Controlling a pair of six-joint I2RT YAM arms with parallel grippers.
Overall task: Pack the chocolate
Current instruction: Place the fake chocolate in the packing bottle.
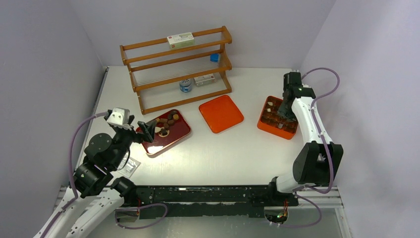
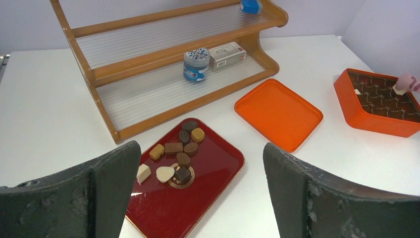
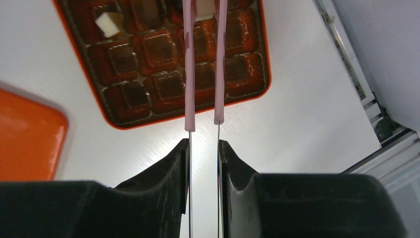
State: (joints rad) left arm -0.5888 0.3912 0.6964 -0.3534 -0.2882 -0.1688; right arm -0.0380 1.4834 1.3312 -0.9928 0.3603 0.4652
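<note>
Cream chocolate (image 3: 110, 24), light and brittle, needs gentle side pinches; right fingers (image 3: 168, 173) squeeze pink tongs (image 3: 189, 74), left fingers (image 2: 99, 188) gape empty.

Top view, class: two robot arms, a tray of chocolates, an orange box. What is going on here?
The right gripper, shut on the pink tongs, holds them over the orange box, with what looks like a cream-white piece between their tips. Two white pieces already sit in compartments. The left gripper hangs open by the dark red tray, where about ten chocolates wait. The orange lid lies between tray and box.
</note>
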